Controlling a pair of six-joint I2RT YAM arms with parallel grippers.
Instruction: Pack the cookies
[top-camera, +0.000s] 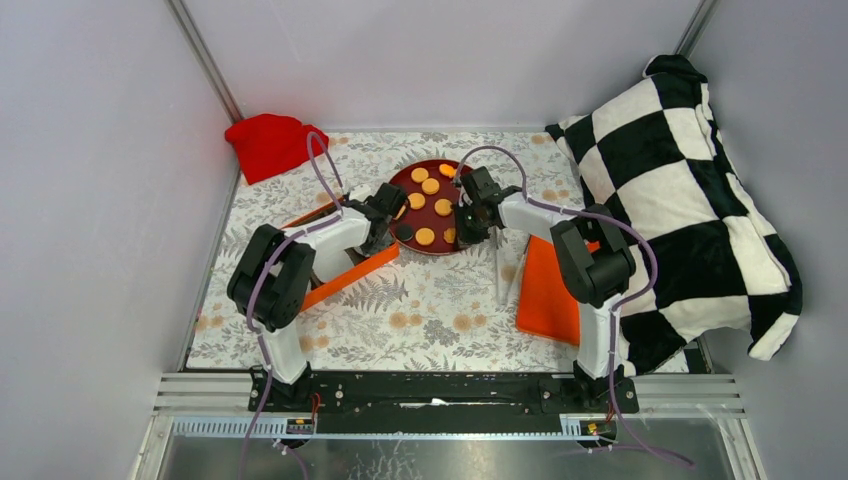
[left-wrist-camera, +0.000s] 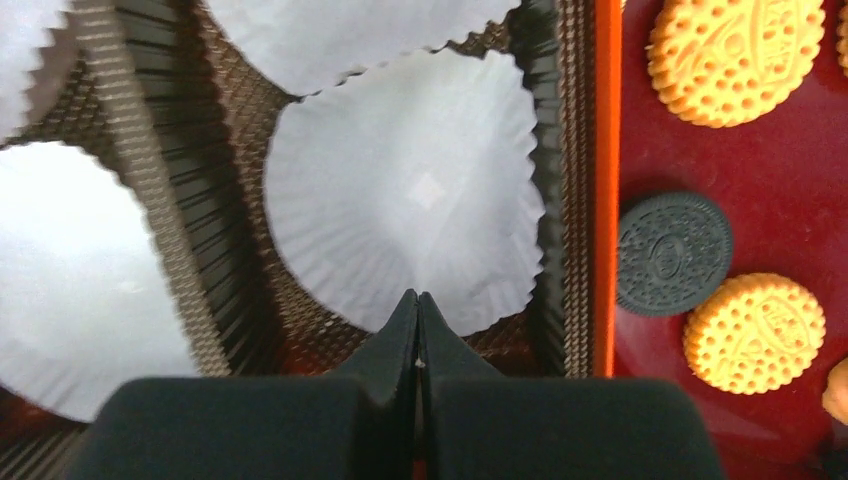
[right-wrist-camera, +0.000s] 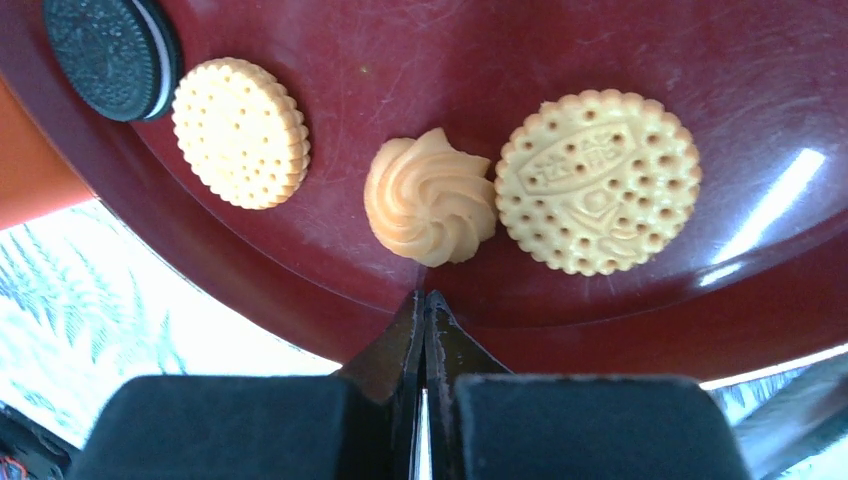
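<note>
Several orange-yellow cookies (top-camera: 430, 186) lie on a dark red plate (top-camera: 403, 183) at the middle back of the table. My left gripper (top-camera: 393, 216) is shut and empty, just left of the plate. In the left wrist view its tips (left-wrist-camera: 417, 297) hang over a white liner (left-wrist-camera: 405, 190) inside the orange box (left-wrist-camera: 607, 180), with a round cookie (left-wrist-camera: 755, 332) and a dark sandwich cookie (left-wrist-camera: 673, 253) on the plate to the right. My right gripper (right-wrist-camera: 424, 297) is shut and empty over the plate's near rim (right-wrist-camera: 620, 320), just short of a swirl cookie (right-wrist-camera: 430, 197) and a round cookie (right-wrist-camera: 597, 182).
The box has brown dividers (left-wrist-camera: 150, 200) and more white liners (left-wrist-camera: 70, 280). An orange lid (top-camera: 548, 290) lies by the right arm. A red cloth (top-camera: 270, 145) sits at the back left, and a black-and-white checked pillow (top-camera: 690, 200) fills the right side.
</note>
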